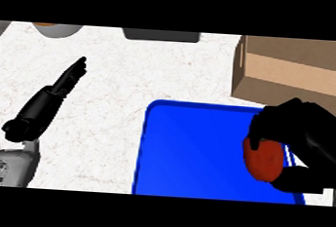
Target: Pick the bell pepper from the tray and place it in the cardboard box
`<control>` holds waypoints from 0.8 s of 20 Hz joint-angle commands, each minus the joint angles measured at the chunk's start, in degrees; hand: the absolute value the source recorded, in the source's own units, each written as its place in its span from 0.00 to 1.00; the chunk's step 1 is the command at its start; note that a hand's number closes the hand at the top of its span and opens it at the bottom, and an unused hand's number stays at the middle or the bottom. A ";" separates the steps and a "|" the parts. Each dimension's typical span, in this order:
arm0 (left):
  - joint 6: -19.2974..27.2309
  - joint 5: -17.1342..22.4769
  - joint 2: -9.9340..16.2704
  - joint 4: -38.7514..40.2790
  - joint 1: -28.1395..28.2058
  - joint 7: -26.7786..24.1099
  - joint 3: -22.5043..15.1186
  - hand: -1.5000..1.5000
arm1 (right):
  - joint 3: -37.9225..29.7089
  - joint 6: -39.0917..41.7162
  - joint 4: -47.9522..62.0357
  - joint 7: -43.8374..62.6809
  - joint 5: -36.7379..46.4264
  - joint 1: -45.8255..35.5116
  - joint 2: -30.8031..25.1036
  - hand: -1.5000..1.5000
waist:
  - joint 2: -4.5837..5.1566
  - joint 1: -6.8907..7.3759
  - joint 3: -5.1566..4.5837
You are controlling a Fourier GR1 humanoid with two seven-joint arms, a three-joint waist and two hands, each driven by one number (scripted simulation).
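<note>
Tray [190, 151] on bench [107, 87], near-right. Bell pepper [263, 159] at tray's right side, right hand [302, 138] curled round it. Cardboard box [296, 72] behind tray, far-right. Left hand [57, 91] over bench left of tray, well apart. Bowl [57, 29] far-left at rear edge; dark container [161, 35] rear centre.

The right robot hand [308, 138] curls round the red bell pepper [263, 159] over the blue tray [190, 151], beside the open cardboard box [292, 69], while the left robot hand [53, 96] lies straight-fingered above the pale worktop [95, 57].
</note>
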 commanded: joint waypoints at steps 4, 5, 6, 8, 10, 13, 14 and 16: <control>-1.15 0.47 0.04 -0.91 -0.62 1.05 -0.21 0.50 | -15.27 4.11 9.05 14.42 -9.86 -13.56 1.71 1.00 | 0.20 1.51 -0.03; -0.96 0.40 -0.66 0.79 -1.73 0.12 -0.36 0.50 | -16.64 2.80 13.25 11.94 -9.46 -13.86 1.12 1.00 | 0.35 1.32 0.00; 0.94 -1.77 -2.04 0.63 -2.41 0.55 -1.92 0.50 | -16.49 2.65 16.59 14.36 -8.08 -18.36 0.97 1.00 | 0.40 1.63 -0.01; -0.05 -1.24 -1.77 0.60 -1.90 0.19 -1.72 0.50 | -18.36 2.71 20.30 14.46 -9.18 -20.32 0.79 1.00 | 0.35 1.46 0.01; 1.67 -2.47 -3.37 0.24 -1.79 1.12 -2.57 0.50 | -20.35 3.68 27.39 10.99 -9.04 -22.76 -2.42 1.00 | 0.38 1.51 0.03; -0.44 -0.35 -1.63 -1.40 -2.98 3.05 -0.77 0.50 | -18.86 -1.65 36.63 3.49 -1.37 -25.86 -5.50 1.00 | 0.57 2.07 0.06; -0.65 -1.02 -1.42 -0.63 -1.49 1.09 -1.13 0.50 | -18.23 -2.68 40.16 -0.36 0.09 -24.14 -6.25 1.00 | 0.63 2.06 0.06; -1.45 0.17 -1.01 0.07 -1.77 0.01 -0.13 0.50 | -16.55 -0.59 46.27 -2.01 1.63 -26.56 -8.42 1.00 | 0.74 2.38 0.05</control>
